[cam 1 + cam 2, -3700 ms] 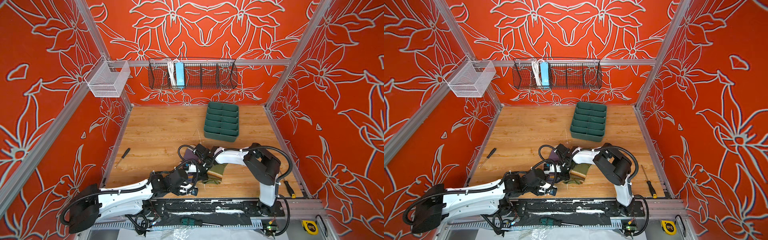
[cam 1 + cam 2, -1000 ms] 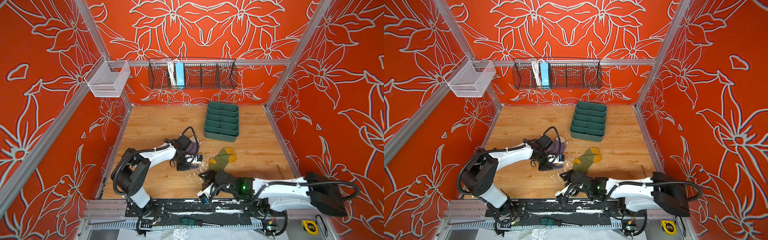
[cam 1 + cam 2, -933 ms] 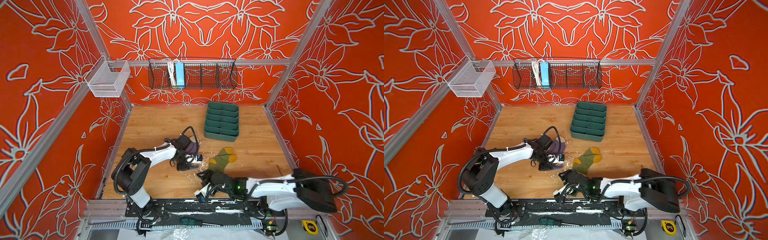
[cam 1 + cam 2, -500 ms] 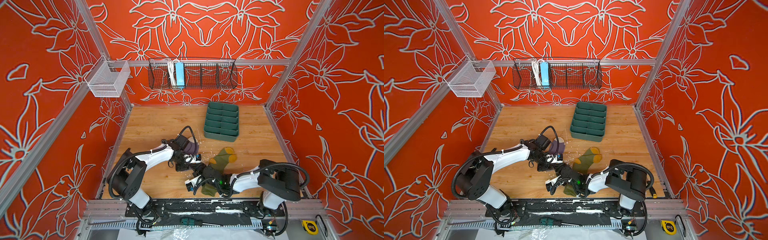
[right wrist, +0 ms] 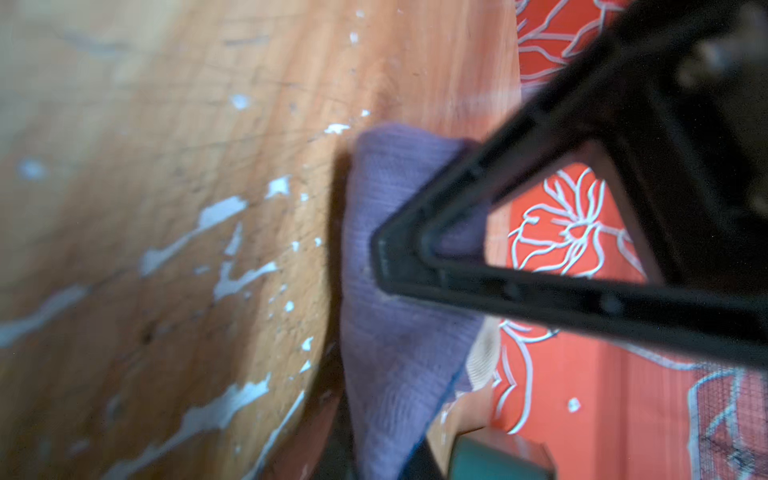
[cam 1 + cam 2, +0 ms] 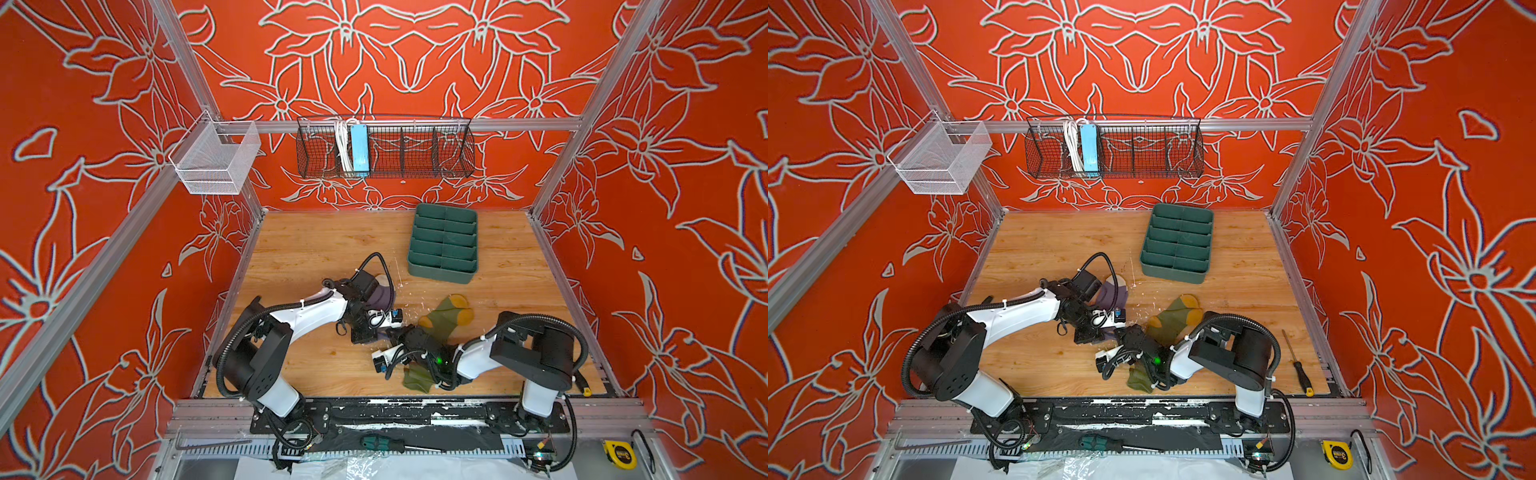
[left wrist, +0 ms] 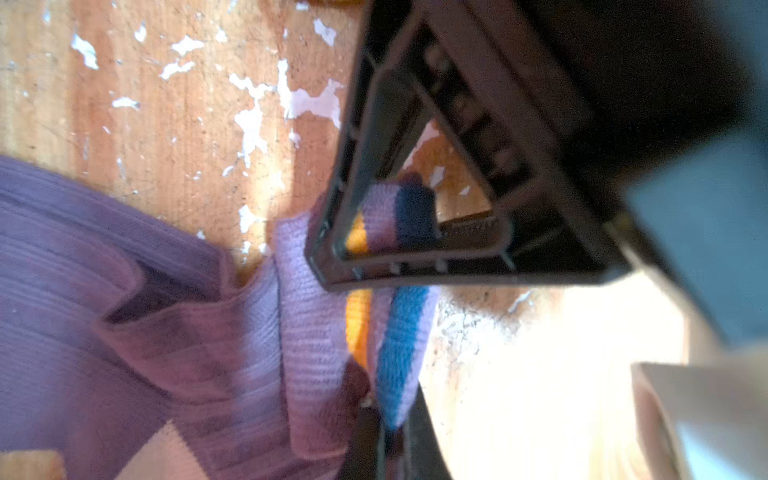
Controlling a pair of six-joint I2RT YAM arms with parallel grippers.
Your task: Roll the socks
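On scuffed, red-walled tabletop (image 6: 311,249): left end effector (image 7: 350,353), right end effector (image 5: 365,353) pinch purple sock (image 7: 83,270).

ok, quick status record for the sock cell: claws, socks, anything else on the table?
left claw: shut on the striped cuff of the purple sock
right claw: shut on an edge of the same purple sock
purple sock: creased and folded near the cuff, no finished roll visible
green sock: flat on the table, unrolled, in neither claw
tray: green, at the back, no sock in it
screwdriver: by the right edge
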